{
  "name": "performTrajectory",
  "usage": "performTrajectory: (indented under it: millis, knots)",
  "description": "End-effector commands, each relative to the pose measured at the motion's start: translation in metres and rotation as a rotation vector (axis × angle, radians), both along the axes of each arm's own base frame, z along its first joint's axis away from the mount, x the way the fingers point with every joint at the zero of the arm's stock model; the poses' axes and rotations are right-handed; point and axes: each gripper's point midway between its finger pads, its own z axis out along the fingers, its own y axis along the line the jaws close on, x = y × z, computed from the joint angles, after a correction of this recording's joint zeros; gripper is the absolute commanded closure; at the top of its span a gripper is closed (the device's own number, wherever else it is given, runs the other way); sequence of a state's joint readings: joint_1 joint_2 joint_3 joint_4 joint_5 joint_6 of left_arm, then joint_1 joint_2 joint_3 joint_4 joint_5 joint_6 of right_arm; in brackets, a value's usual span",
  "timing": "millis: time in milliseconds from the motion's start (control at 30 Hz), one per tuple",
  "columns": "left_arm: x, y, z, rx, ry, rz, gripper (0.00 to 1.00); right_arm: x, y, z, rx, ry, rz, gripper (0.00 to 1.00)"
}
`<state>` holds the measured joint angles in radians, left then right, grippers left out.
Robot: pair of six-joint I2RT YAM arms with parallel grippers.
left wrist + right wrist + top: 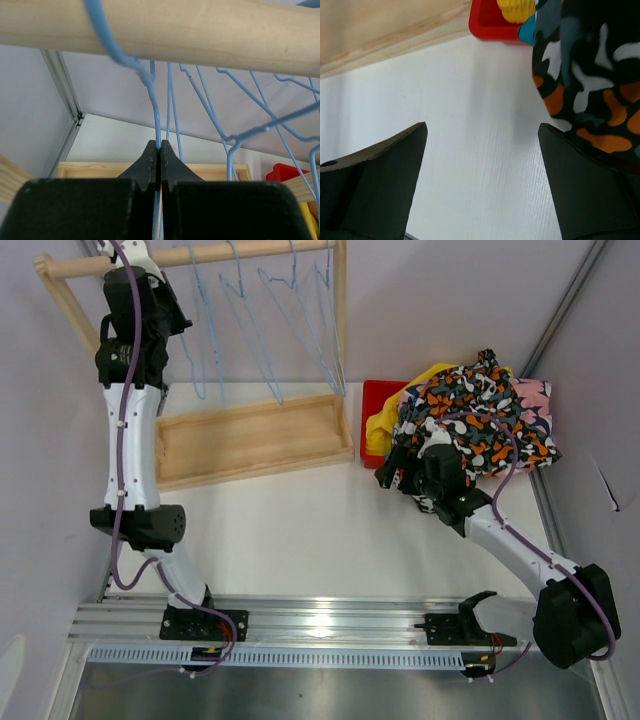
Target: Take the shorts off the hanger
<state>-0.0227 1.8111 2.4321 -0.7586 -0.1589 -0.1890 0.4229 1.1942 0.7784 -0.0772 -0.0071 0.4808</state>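
Shorts (470, 410) lie heaped over the red bin (377, 400) at the right of the table (300, 530); we see the right tool (482, 135) spread wide, empty, just beside the printed top pair. Left tool (159, 146) clenches a blue hanger (156, 117) wire.

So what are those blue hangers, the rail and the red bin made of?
The hangers look like thin metal wire, coated smooth light blue: slim, bent, twisted at the neck. The rail is pale bare wood, grain showing. The red bin is probably moulded plastic, judging by its even colour.
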Motion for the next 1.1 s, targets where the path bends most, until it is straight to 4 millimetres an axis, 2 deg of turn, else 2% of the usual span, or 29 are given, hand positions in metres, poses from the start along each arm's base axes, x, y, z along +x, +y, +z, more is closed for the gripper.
performTrajectory:
  millis: [0, 167, 267, 300, 333, 367, 400, 567, 767, 833, 867, 967, 1000, 1033, 1067]
  knots:
    - [0.005, 0.005, 0.056, -0.032, -0.202, 0.027, 1.0, -0.005, 0.005, 0.003, 0.008, -0.026, -0.012, 0.01]
    - [0.009, 0.009, 0.051, -0.02, -0.19, 0.052, 1.0, -0.012, 0.008, -0.006, 0.008, -0.01, -0.011, 0.01]
    - [0.009, 0.011, 0.035, -0.009, -0.139, 0.061, 0.98, -0.013, 0.01, -0.004, 0.014, -0.014, -0.005, 0.01]
    - [0.012, 0.012, 0.019, -0.005, -0.1, 0.065, 0.97, -0.013, 0.01, -0.002, 0.017, -0.016, -0.004, 0.0]
    - [0.011, 0.013, 0.015, -0.004, -0.087, 0.073, 0.97, -0.014, 0.011, 0.0, 0.017, -0.019, -0.004, 0.01]
    - [0.003, 0.014, 0.02, -0.006, -0.096, 0.075, 0.98, -0.015, 0.012, 0.002, 0.02, -0.023, -0.002, 0.01]
    - [0.007, 0.013, -0.002, -0.002, -0.045, 0.073, 0.97, -0.016, 0.012, 0.002, 0.021, -0.022, -0.001, 0.01]
    - [-0.009, 0.015, -0.009, -0.005, -0.037, 0.08, 0.94, -0.023, 0.013, 0.008, 0.023, -0.032, 0.0, 0.01]
    - [-0.018, 0.013, -0.019, -0.011, -0.002, 0.073, 0.93, -0.034, 0.013, 0.015, 0.032, -0.046, 0.002, 0.0]
    - [-0.024, 0.012, -0.019, -0.016, 0.001, 0.069, 0.86, -0.037, 0.012, 0.014, 0.029, -0.041, 0.0, 0.01]
    - [-0.027, 0.01, -0.017, -0.02, -0.002, 0.056, 0.66, -0.038, 0.013, 0.016, 0.033, -0.045, 0.002, 0.01]
    - [-0.041, 0.008, -0.012, -0.027, -0.014, 0.043, 0.52, -0.042, 0.013, 0.018, 0.031, -0.048, 0.005, 0.01]
    - [-0.047, 0.007, -0.007, -0.029, -0.021, 0.038, 0.43, -0.043, 0.012, 0.019, 0.032, -0.05, 0.003, 0.01]
    - [-0.059, 0.006, 0.004, -0.029, -0.047, 0.032, 0.36, -0.045, 0.012, 0.019, 0.028, -0.05, 0.004, 0.01]
    - [-0.065, 0.005, 0.007, -0.029, -0.05, 0.022, 0.31, -0.045, 0.012, 0.021, 0.029, -0.054, 0.003, 0.01]
